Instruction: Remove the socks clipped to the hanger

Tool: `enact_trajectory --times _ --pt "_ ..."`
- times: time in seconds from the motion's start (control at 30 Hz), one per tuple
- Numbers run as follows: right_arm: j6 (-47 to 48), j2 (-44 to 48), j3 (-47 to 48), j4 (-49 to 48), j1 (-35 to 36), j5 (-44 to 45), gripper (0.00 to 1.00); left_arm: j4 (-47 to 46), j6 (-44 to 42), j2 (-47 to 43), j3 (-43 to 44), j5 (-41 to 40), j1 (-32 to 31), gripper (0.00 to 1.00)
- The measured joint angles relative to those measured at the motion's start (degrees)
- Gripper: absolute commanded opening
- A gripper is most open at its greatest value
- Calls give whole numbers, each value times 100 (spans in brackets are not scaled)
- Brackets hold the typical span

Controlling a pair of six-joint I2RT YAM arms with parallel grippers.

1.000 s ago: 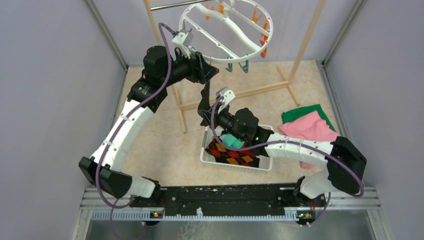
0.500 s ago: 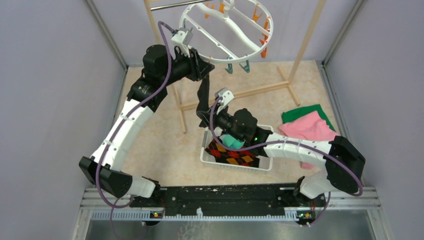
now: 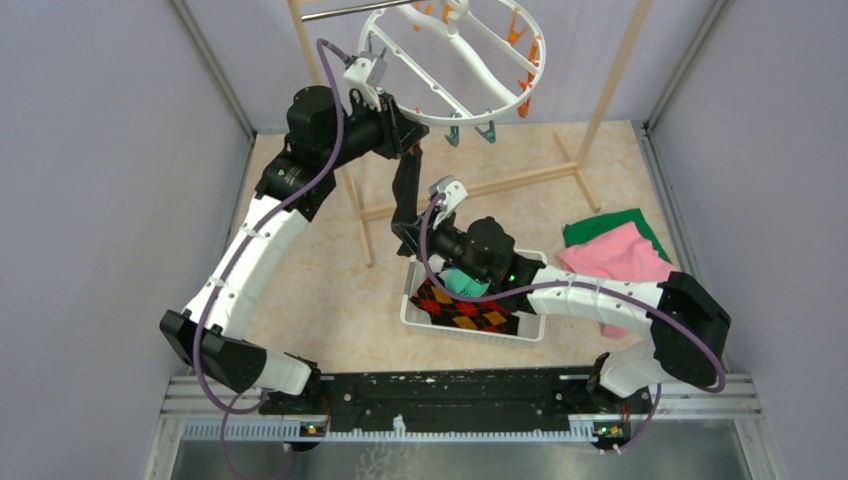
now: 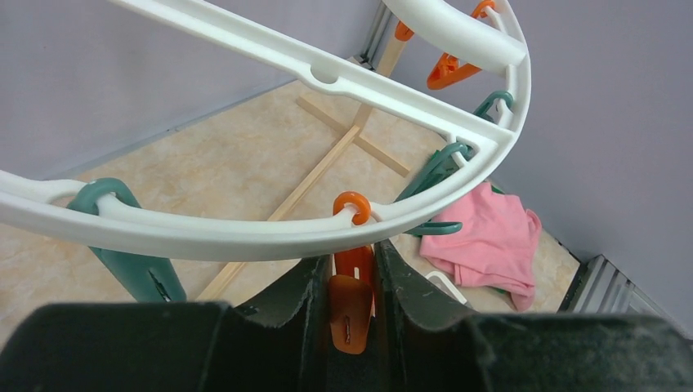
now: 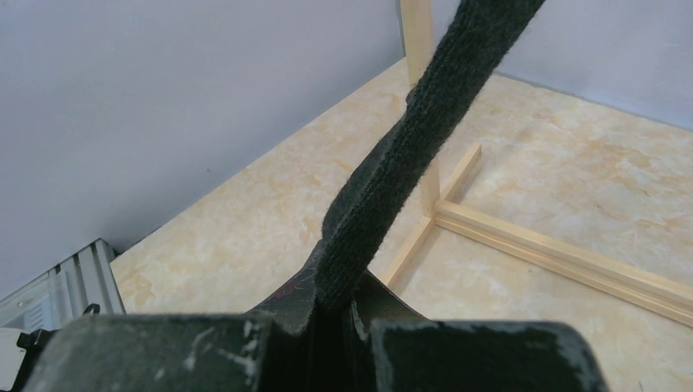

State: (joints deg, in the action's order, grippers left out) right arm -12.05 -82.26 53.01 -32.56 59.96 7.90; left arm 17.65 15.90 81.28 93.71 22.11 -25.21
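Both left fingers (image 4: pixel 304 309) tighter on clip (image 4: pixel 350 310)

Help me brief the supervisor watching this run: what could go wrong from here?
1. The right gripper holds the black sock taut; pulling before the orange clip, which seems to hold it, opens could drag the tilted hanger sideways.
2. The left gripper pinches that small dangling clip; it could slip out, leaving the sock hanging.

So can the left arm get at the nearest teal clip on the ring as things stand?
Likely yes, once freed: its jaws pinch the orange clip; the teal clip hangs beside it on the hanger, nothing between.
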Motion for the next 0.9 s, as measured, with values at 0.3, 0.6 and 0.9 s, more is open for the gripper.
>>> enact_trajectory --times 0.3,0.6,0.9 --pt "-61 308 -284 81 -2 85 0 -68 -114 -26 -44 330 0 98" --pt "-651 542 -286 55 -157 -828 0 409 -675 -975 -1091 927 83 99" --pt "-809 929 -280 160 -175 -1257 1 638 -866 -1775 -2041 1812 98 99"
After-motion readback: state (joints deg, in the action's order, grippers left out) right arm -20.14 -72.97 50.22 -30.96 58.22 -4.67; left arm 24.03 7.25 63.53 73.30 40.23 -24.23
